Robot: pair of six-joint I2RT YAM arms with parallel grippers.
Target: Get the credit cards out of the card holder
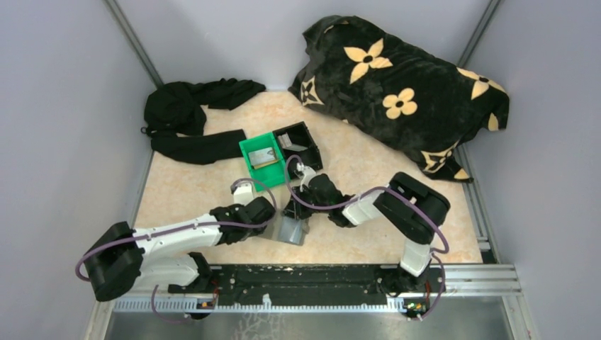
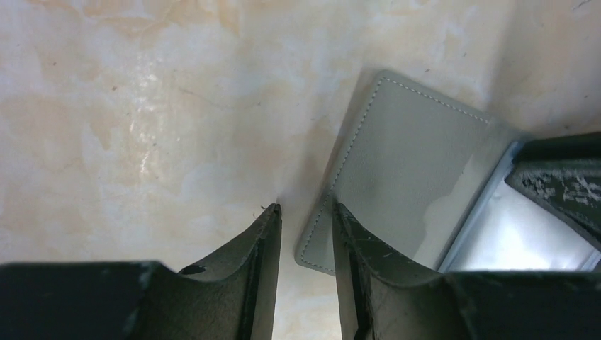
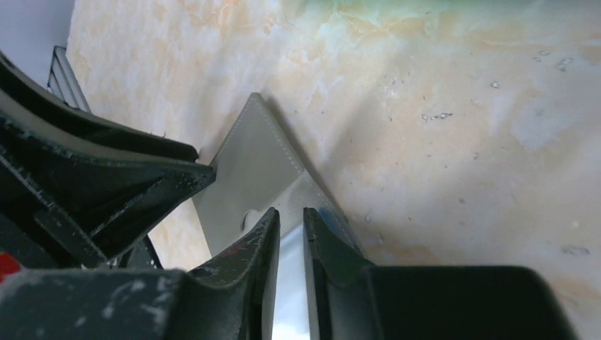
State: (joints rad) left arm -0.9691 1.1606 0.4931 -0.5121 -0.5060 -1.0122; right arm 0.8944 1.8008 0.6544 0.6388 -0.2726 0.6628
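Note:
The grey-blue card holder (image 1: 290,232) lies open on the table between my two grippers. It also shows in the left wrist view (image 2: 411,163) and the right wrist view (image 3: 248,163). My left gripper (image 2: 306,209) is narrowly open. One finger (image 2: 347,234) rests on the holder's panel, the other on the table. My right gripper (image 3: 292,212) is slightly open at the holder's other panel. That panel also shows in the left wrist view (image 2: 524,237). A card (image 1: 264,157) lies in the green bin (image 1: 248,152).
A black bin (image 1: 298,142) stands right of the green bin. A black cloth (image 1: 191,117) lies at the back left. A black flowered blanket (image 1: 404,85) fills the back right. Grey walls close in both sides.

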